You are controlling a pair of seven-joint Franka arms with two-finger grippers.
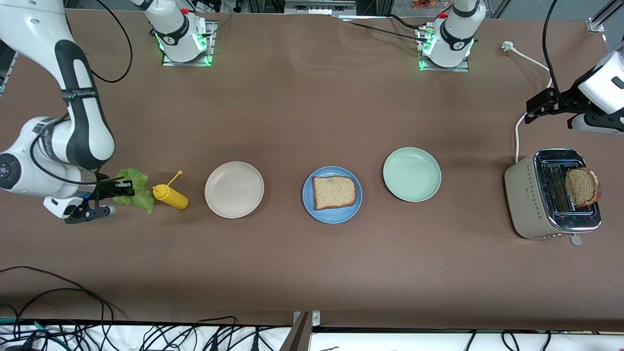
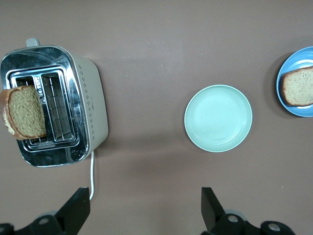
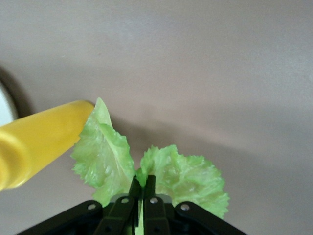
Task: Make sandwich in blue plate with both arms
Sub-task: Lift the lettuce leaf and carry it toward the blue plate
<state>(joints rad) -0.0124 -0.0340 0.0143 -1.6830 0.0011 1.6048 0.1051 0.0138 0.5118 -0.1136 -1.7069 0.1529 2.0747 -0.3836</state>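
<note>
So the lettuce leaf (image 1: 134,191) is pinched between the clenched fingers of the right gripper (image 1: 119,186) down at the right arm's end of the table (image 1: 312,273); in the right wrist view the two fingers (image 3: 143,196) are seen pressed together on the leaf's edge, with the ruffled green spread out past them. A yellow squeeze bottle (image 1: 170,196) is lying on its side just beside the lettuce, its body touching or nearly touching the leaf, so that spot is pretty crowded.

Next along the row, a beige plate (image 1: 234,189) is sat with nothing on it. Then the blue plate (image 1: 332,194) is found about mid-table, with one slice of brown bread (image 1: 334,192) laid flat on it. A pale green plate (image 1: 412,174) is placed beside that, toward the left arm's end, a bit farther from the front camera than the blue one.

At the left arm's end a beige and chrome toaster (image 1: 551,192) is parked, with a second bread slice (image 1: 581,186) stuck up out of one slot, tilted. Its white cord (image 1: 517,131) is run off toward the robots' bases.

The left gripper (image 2: 146,208) is held up in the air over the bare table near the toaster, fingers spread wide apart and nothing gripped.
</note>
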